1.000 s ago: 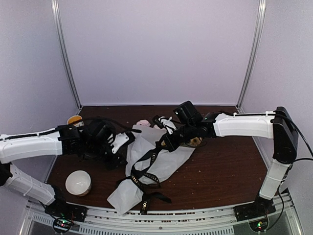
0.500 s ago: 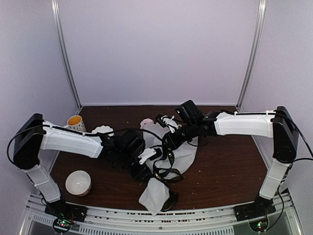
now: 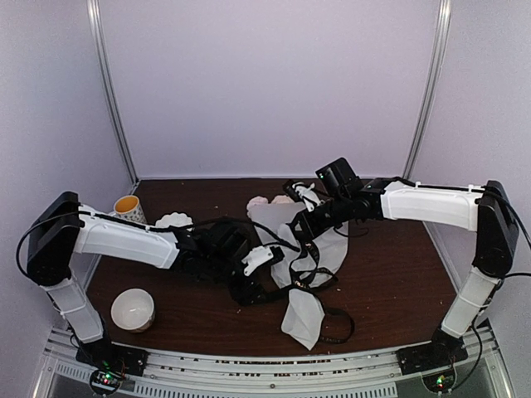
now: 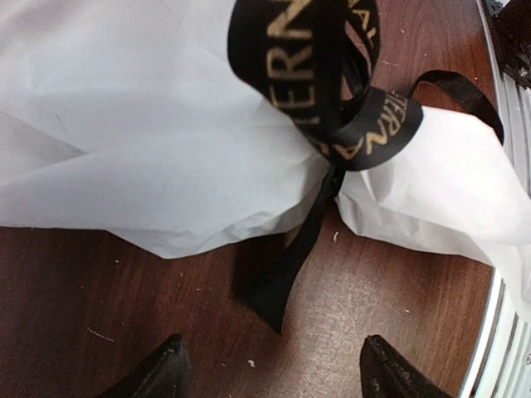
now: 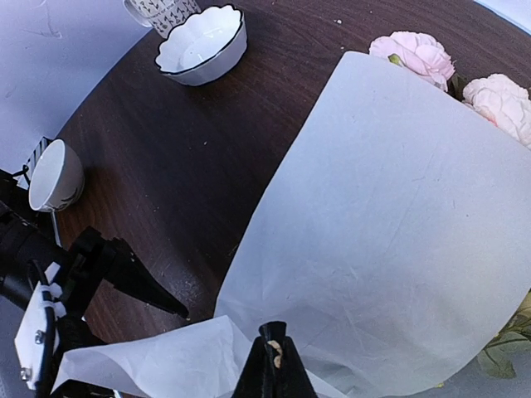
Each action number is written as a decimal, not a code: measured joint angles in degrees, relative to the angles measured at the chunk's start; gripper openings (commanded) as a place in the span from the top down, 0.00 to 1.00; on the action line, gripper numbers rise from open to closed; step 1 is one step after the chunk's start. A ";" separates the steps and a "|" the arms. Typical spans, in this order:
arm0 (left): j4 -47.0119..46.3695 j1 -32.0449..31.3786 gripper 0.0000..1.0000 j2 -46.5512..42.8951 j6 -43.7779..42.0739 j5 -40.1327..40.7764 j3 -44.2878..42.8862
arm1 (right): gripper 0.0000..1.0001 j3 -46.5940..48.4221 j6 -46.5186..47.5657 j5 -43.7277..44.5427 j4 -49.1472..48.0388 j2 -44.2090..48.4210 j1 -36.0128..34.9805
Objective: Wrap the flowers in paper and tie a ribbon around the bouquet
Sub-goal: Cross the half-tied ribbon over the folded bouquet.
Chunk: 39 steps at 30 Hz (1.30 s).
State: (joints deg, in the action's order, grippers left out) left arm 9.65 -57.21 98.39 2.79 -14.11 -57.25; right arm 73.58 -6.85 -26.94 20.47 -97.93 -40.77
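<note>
The bouquet [image 3: 333,249] lies in the middle of the counter [image 3: 390,282], flowers [image 5: 415,54] at the far end and the narrow tail towards the near edge. Within the last second it has swung right, away from the left arm's side. The ribbon [image 4: 365,137], which lay in long loose loops over the paper and its narrow part, is now bunched closer there. The left tool [image 4: 274,373] has come in from the left and spread its fingers; it hangs open just short of the ribbon's dangling tail, holding nothing. I read that as a release after a pull, so the binding is on and likely wants only tightening. The right tool [image 5: 274,365] is closed at the paper [image 5: 390,199] edge; whether it pinches ribbon or paper I cannot tell. The paper is thin, frosted white, softly creased and squeezed to a waist. The ribbon is flat, black and gold-lettered, looped and twisted. The flowers are ruffled pale pink, the counter dark, scuffed wood grain.
</note>
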 measured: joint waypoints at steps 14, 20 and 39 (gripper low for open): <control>-1.42 0.00 0.51 13.84 -15.69 -2.14 -8.85 | 1.00 -0.04 -2.27 0.00 0.31 0.28 0.00; -1.14 0.00 0.93 14.75 -17.97 -5.49 -8.41 | 1.00 -1.86 -2.99 0.04 -0.87 2.62 0.00; -4.81 0.22 1.00 1.01 -9.68 -2.99 9.07 | 0.90 -3.52 -3.41 -0.31 -0.72 4.61 -0.68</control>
State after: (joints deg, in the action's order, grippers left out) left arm 4.84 -56.99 99.39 -6.90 -17.10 -48.18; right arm 70.06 -10.26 -27.24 19.75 -93.32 -41.45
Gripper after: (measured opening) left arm 0.010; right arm 0.064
